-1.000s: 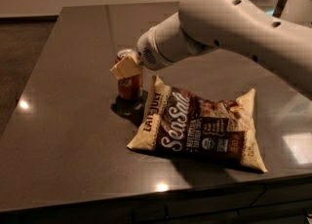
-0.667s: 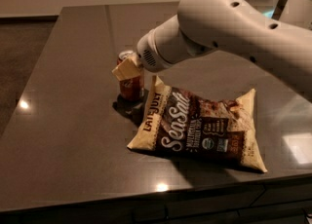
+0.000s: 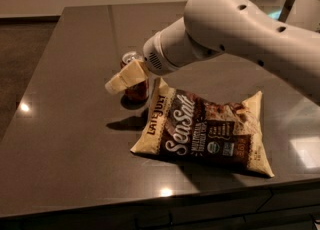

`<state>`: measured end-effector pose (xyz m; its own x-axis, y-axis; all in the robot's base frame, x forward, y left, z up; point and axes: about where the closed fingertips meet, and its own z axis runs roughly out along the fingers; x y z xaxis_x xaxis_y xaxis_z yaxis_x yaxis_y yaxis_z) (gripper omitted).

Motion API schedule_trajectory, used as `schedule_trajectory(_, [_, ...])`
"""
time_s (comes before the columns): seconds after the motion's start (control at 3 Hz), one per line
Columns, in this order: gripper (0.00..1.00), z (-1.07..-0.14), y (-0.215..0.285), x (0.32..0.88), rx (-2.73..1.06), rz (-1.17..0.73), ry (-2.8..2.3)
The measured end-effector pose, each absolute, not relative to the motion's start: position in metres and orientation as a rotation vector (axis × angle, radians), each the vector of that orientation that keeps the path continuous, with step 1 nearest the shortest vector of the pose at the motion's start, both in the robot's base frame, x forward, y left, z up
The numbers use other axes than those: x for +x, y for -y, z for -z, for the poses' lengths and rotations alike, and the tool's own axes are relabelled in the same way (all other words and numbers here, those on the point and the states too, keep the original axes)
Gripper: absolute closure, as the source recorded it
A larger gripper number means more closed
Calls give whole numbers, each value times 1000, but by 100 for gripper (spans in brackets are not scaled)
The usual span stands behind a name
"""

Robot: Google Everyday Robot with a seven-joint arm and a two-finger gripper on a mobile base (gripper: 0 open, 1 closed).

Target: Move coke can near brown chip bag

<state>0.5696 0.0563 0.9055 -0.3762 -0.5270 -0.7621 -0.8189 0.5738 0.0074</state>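
coke can (image 3: 133, 59) upright, just beside flat brown chip bag (image 3: 200, 130); pincer (image 3: 121, 79) at can

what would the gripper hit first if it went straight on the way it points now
Probably the coke can. The gripper, just in front of the coke can, points left and slightly downward, away from the brown chip bag; the can stands that way, though depth is unclear.

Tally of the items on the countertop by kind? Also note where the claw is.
Soda cans: 1 (coke can)
Chip bags: 1 (brown chip bag)
Total: 2
Claw: at the coke can, across the front of its upper part, just left of the bag's top corner.
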Motion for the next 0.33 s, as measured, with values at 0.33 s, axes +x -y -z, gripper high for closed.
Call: schedule_trajectory(0.33, [0,-906,-56,570,-1071,-505,-2067])
